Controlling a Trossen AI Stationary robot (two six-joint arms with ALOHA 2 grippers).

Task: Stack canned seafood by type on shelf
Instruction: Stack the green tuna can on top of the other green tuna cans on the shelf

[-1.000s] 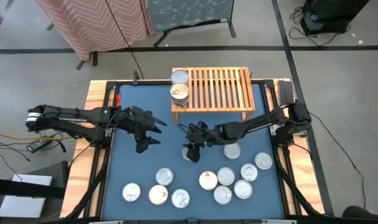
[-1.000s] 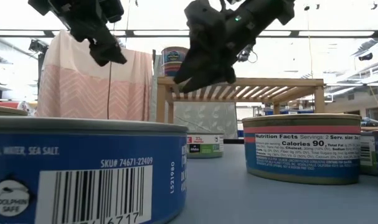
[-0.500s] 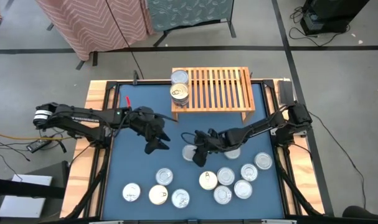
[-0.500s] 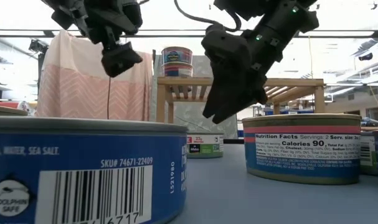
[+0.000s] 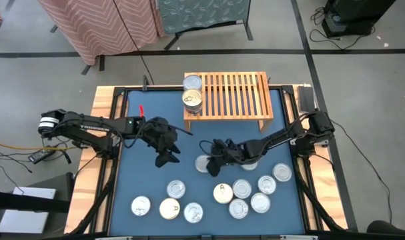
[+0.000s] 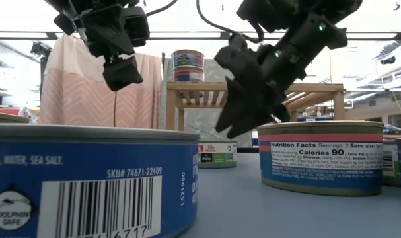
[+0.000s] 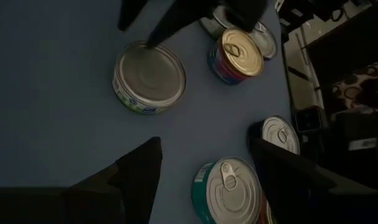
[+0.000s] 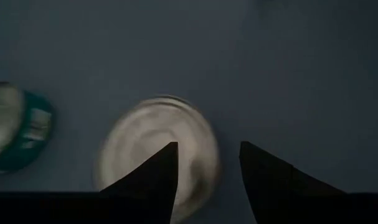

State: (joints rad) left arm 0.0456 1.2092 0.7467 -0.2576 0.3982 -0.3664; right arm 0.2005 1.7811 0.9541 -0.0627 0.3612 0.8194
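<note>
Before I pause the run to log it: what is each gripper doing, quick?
Left gripper: open, empty, above the mat.
Right gripper: open, holding nothing, fingers over a silver-topped can near the table's middle.

Even, bright overhead illumination is recorded in the high view, with soft shadows. The low view is backlit by ceiling strip lights [image 6: 187, 34], the nearest tin [image 6: 88, 178] rendered slightly soft. Both wrist views are dim; a silver-topped tin [image 8: 157, 149] appears smeared, possibly by motion.
</note>
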